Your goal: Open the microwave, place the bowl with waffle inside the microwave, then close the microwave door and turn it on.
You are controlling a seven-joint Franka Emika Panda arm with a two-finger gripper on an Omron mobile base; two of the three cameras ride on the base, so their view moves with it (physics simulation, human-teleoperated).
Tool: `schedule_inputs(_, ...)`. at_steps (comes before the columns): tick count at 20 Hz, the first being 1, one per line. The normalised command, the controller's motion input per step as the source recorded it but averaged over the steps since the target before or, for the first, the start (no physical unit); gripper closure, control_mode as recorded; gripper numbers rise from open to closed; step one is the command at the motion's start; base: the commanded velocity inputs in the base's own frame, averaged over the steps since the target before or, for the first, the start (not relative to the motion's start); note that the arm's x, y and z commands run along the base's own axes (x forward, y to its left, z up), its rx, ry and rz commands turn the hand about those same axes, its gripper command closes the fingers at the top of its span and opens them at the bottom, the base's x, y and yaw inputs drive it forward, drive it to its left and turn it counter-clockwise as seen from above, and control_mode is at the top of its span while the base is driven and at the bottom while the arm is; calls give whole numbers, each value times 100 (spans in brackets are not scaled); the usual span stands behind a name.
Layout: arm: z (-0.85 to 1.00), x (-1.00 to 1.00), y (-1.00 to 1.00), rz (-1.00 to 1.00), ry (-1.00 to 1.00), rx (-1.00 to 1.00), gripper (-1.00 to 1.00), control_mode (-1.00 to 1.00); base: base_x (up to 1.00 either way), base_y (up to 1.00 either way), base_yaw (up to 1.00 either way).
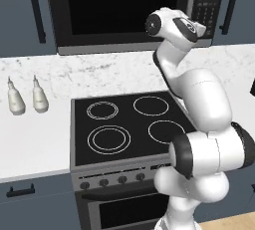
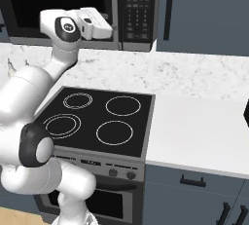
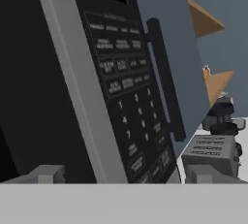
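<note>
Pincer [image 3: 125, 173] is held released, jaws wide apart, with nothing between them; its two grey tips are seen at the bottom of the hand view, straddling the lower part of the keypad panel [image 3: 127, 80]. The hand is raised level with the microwave [image 1: 130, 12], close in front of its right side, where the steel frame meets the keypad. This pose is judged to serve either a reach for the door's edge or a press on the panel; which of the two cannot be told.

Microwave door [image 1: 122, 6] appears shut, its dark glass flush in the grey frame. Turning it on is therefore taken as the step in hand, not yet done.

Bowl and waffle could not be located. On the marble tabletop [image 1: 37, 129], to the left of the stove [image 1: 124, 124], two small pale bottles [image 1: 26, 98] are noted, unrelated to the task. A toaster-like appliance [image 3: 210, 151] is seen beyond the dark blue cabinet door [image 3: 162, 34] in the hand view.

Risk noted: with the jaws this wide and this near the keypad, a button could be pressed unintentionally.
</note>
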Motion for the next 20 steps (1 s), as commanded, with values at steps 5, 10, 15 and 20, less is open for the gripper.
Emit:
schedule_inputs(5,27,-47,-12,0,-9,17,-100,-100,0,0,0)
schedule_inputs(10,32,-72,0,6,-7,14,-100,-100,0,0,0)
schedule_inputs(15,7,-100,-17,19,-17,12,-100,-100,0,0,0)
schedule_inputs(20,-51,-61,-64,35,-22,0,-100,-100,0,0,0)
